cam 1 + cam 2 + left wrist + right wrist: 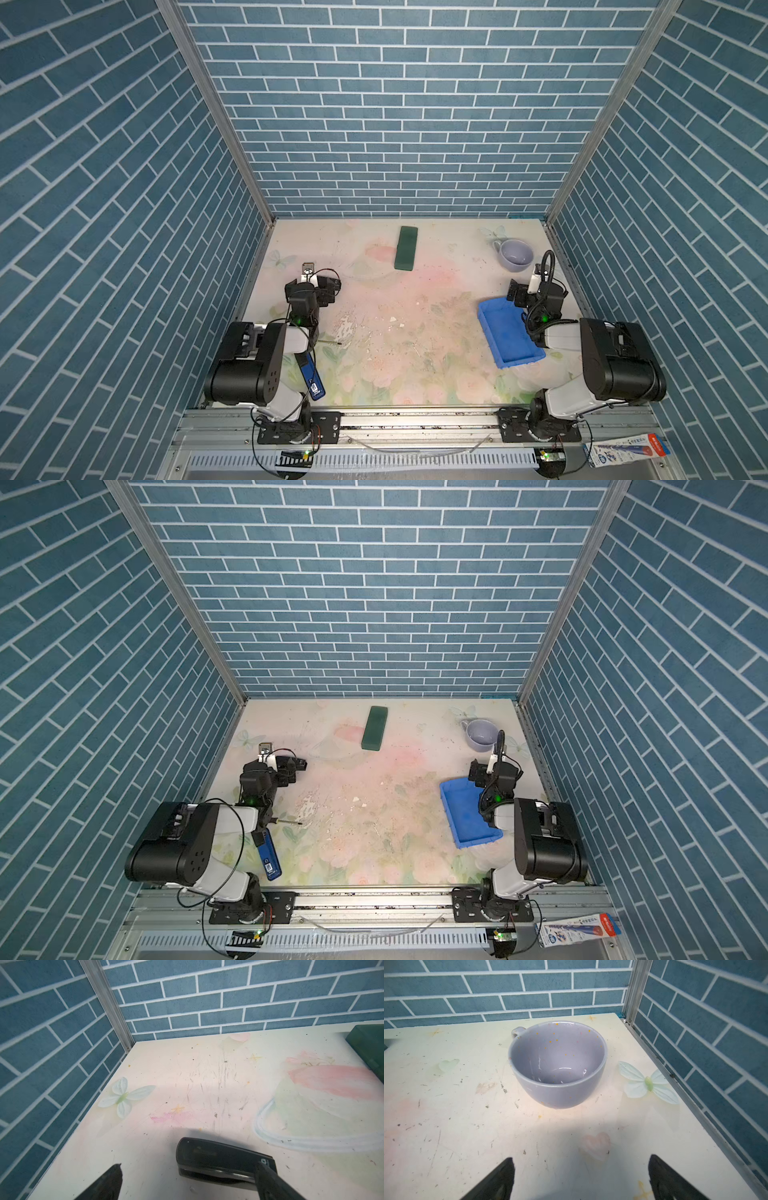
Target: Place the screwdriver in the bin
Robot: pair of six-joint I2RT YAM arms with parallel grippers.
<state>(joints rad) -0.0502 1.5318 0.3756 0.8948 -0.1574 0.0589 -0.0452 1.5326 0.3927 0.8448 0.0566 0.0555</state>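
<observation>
Only the thin metal shaft of the screwdriver [331, 343] [287, 821] shows in both top views; it lies flat on the table beside my left arm, and the arm hides its handle. The bin [505, 332] [465, 812], a shallow bright blue tray, stands on the right, partly under my right arm, with nothing visible inside. My left gripper [313, 279] [189, 1165] is open at the far left, its fingers straddling a black stapler [218, 1159]. My right gripper [528, 282] [581, 1158] is open and empty, facing the lavender mug [558, 1064].
A dark green block [406, 248] [375, 728] lies at the back centre. The mug [515, 253] stands in the back right corner. A slim blue object with a white label [311, 376] lies near my left arm's base. Brick-patterned walls enclose three sides.
</observation>
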